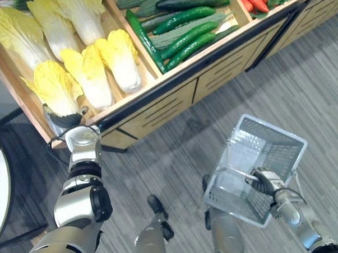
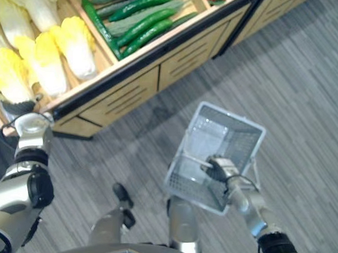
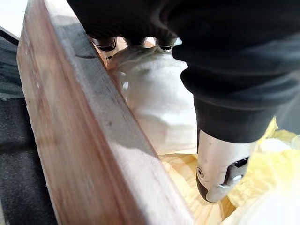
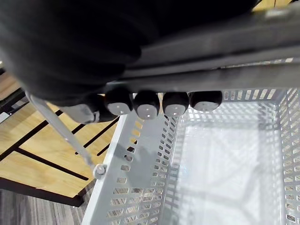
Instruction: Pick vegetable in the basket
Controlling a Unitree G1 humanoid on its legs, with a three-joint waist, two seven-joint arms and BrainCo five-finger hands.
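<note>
Right hand [image 1: 263, 181] round basket handle [image 1: 239, 172]

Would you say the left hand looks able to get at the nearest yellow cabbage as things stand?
Probably yes: the left hand is over the crate's wooden rim, right at the white base of the nearest cabbage, and nothing visible lies between them. The right hand grips the basket handle.

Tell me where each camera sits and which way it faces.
Left eye view: head, facing down on cabbages, cucumbers; left hand, right hand show.
Right eye view: same, slightly aside.
Left wrist view: along left hand onto a cabbage by the wooden rim.
Right wrist view: along right hand, shut on the handle, into the basket.
Shared: eyes and right wrist show the basket.
</note>
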